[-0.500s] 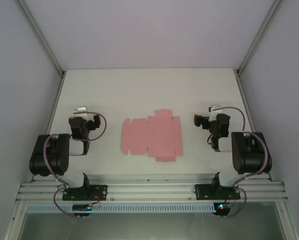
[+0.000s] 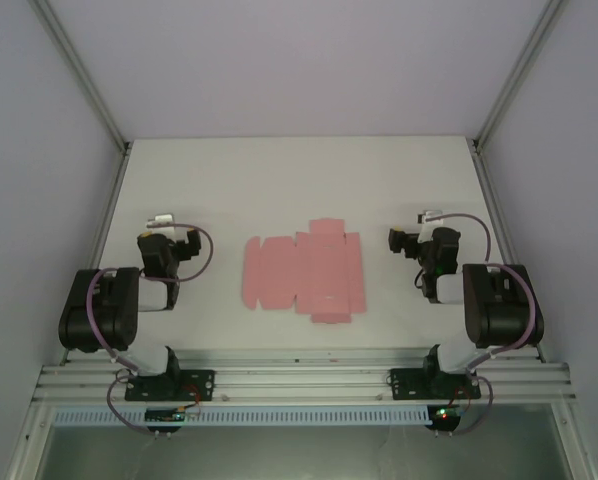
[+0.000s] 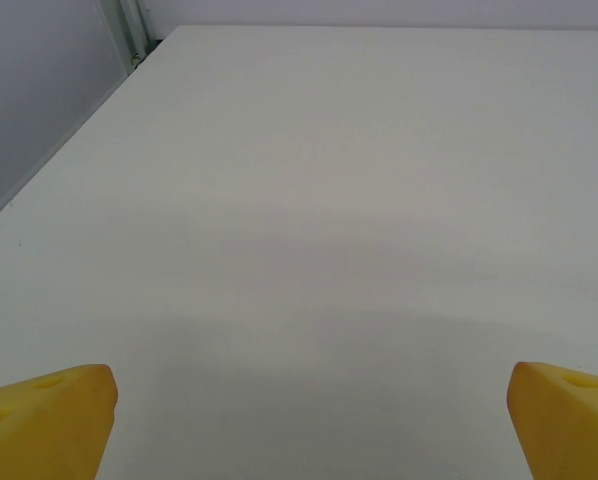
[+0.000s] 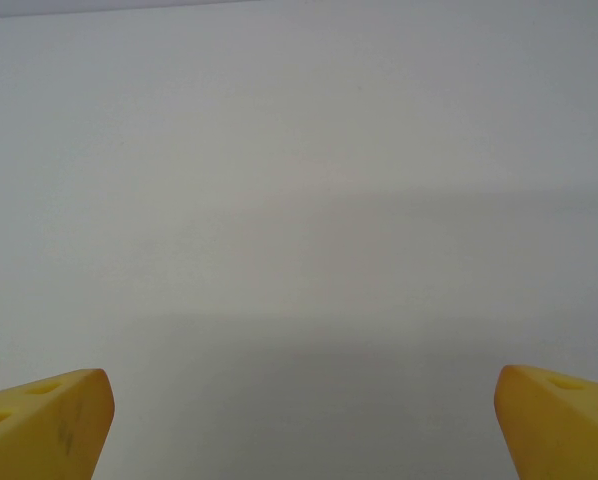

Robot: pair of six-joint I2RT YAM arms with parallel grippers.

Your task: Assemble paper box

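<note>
The paper box [image 2: 304,272] is a flat pink cut-out with creases and flaps, lying unfolded on the white table [image 2: 299,180] midway between the two arms. My left gripper [image 2: 169,238] hovers to the left of it, clear of the card. My right gripper [image 2: 419,236] is to the right of it, also apart. In the left wrist view the yellow fingertips [image 3: 49,415] stand wide apart over bare table, and the left gripper [image 3: 309,405] is open with nothing in it. The right gripper [image 4: 299,405] is likewise open, its yellow fingertips [image 4: 559,415] at the frame corners.
Pale walls enclose the table on the left, right and back. An aluminium rail [image 2: 299,380] with both arm bases runs along the near edge. A metal post [image 3: 129,30] stands at the table's far left corner.
</note>
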